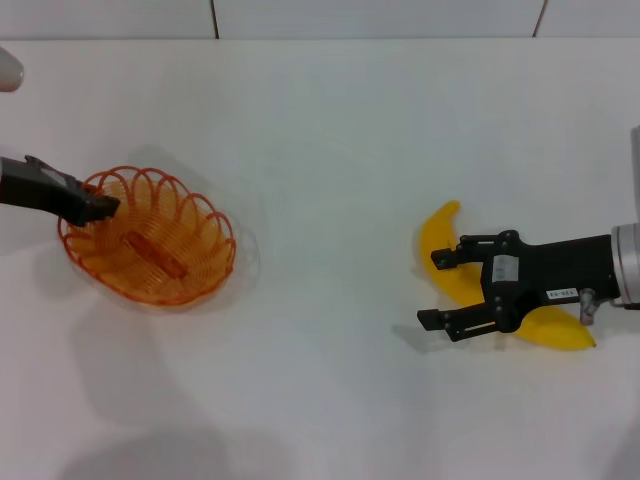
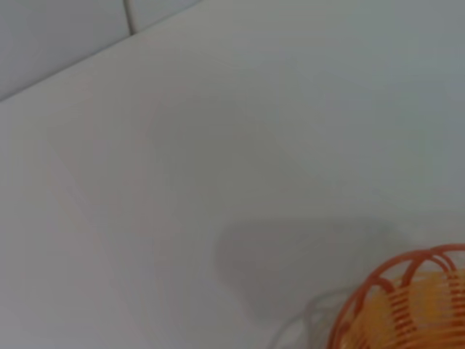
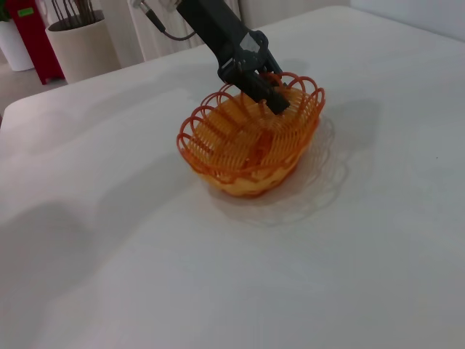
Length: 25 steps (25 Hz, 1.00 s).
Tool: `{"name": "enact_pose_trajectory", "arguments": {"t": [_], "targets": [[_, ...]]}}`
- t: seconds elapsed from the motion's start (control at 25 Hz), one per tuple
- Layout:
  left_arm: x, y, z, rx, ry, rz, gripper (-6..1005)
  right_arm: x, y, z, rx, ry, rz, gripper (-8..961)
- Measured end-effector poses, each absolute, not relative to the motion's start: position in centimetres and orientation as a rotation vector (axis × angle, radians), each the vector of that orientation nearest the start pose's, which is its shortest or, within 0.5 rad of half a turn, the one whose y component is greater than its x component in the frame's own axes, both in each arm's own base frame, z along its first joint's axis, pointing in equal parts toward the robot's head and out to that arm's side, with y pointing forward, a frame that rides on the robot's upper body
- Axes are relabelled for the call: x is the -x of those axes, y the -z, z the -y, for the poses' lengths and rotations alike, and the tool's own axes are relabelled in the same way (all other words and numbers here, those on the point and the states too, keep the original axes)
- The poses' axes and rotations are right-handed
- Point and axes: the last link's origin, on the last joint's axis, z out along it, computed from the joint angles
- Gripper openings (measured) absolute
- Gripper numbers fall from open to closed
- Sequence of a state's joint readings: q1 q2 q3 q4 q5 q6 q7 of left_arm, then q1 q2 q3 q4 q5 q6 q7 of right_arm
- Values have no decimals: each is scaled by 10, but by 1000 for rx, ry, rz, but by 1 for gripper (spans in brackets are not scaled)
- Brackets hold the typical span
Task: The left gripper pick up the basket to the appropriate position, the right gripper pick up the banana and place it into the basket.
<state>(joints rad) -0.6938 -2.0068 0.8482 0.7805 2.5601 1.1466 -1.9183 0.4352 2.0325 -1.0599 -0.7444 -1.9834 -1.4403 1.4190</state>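
Fingers of the right gripper point(image 1: 447, 290) stand spread, straddling the banana point(image 1: 445, 262) at the head view's lower right, ready to grasp. At left, the left gripper point(image 1: 100, 207) is closing on the basket point(image 1: 150, 237) rim to reposition it on the table point(image 1: 320, 120).

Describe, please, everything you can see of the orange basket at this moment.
The basket is a shallow oval bowl of translucent orange wire with a looped, scalloped rim. It sits upright on the white table, on the robot's left, with no fruit inside. The left gripper meets its rim on the side away from the banana.
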Motion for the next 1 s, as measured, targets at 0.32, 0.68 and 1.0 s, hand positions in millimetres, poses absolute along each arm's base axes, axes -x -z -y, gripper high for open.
{"name": "enact_pose_trajectory", "arguments": {"t": [0.32,0.68,1.0], "targets": [[287,-39,-411,2450,-216,803,225,-284,19,-312,2891,-315,-549,876],[267,-37,-416,2463,-165,737,137,-286,20,-311,2890,-313,-565,875],[252,-33,-421,2489,-89,700,118,-285,21,-311,2892,-315,-563,874]]}}
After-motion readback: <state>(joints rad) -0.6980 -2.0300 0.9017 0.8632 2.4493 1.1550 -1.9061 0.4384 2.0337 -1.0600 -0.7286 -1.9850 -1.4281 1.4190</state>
